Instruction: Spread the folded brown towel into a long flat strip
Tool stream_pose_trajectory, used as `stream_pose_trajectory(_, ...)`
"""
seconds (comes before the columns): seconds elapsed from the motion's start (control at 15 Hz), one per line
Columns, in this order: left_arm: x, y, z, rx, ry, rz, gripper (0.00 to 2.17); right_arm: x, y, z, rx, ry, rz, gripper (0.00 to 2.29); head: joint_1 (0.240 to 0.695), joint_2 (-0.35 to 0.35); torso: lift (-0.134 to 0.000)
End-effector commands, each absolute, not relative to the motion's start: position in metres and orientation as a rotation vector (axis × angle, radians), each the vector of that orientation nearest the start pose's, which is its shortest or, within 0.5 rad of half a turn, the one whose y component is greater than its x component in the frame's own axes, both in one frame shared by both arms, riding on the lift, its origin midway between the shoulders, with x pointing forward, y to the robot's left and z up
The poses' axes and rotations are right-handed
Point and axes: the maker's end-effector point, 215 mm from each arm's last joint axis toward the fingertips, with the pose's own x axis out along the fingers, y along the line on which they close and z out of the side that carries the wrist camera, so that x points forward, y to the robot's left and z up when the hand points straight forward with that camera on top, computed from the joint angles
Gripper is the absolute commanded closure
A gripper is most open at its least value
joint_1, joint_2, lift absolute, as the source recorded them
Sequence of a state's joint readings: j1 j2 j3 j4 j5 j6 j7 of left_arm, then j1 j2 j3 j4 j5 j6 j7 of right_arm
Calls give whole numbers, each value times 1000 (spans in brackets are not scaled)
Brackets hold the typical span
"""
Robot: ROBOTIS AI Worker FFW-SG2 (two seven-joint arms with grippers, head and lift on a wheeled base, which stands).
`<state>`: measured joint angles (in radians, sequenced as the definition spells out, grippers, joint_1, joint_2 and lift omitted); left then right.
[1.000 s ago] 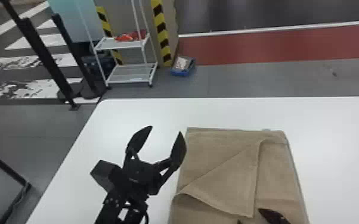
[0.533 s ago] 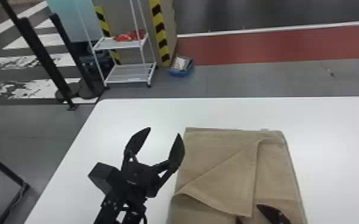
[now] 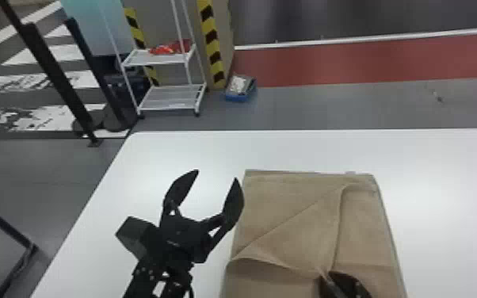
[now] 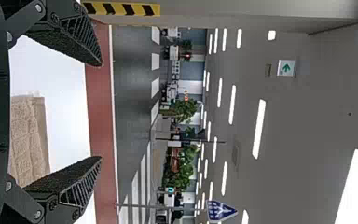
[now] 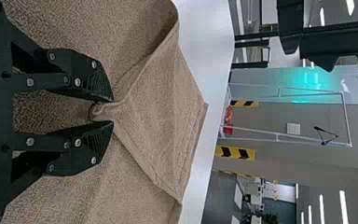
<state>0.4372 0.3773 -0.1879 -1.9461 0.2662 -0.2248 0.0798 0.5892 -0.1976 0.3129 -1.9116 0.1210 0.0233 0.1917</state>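
Brown towel on the white table, folded into a layered block with one flap lying diagonally across the top, and with a raised pinch of cloth between the closing fingertips of the right gripper. Left gripper just beside the towel's left edge, above the tabletop, with fingers spread and nothing between. Judged as early in the task: a hold on the cloth still being secured, and with the layers yet to be opened out, drawn into a long strip and smoothed flat.
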Motion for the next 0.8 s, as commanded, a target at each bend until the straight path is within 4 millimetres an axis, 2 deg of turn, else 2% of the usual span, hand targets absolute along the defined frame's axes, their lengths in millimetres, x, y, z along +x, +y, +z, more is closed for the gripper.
stream_pose_trajectory(0.0,448,194,-320,-28,-83,-222,205,335,-48,-466,-132,283,572,940,695,211,-125)
stream_pose_trajectory(0.2,449,193,-320,-27,-81,-224,205,333,-48,-457,-129,261,572,940,695,211,-125)
stream_pose_trajectory(0.33,450,193,-319,-25,-85,-224,205,331,-52,-438,-121,206,562,950,695,210,-125)
stream_pose_trajectory(0.4,451,194,-320,-25,-83,-222,205,331,-61,-426,-119,171,543,1116,695,209,-125)
stream_pose_trajectory(0.53,454,195,-322,-20,-80,-220,205,335,-95,-411,-120,133,479,1183,695,199,-125)
stream_pose_trajectory(0.73,459,197,-322,-18,-83,-216,205,333,-165,-374,-105,27,351,1183,695,131,-125)
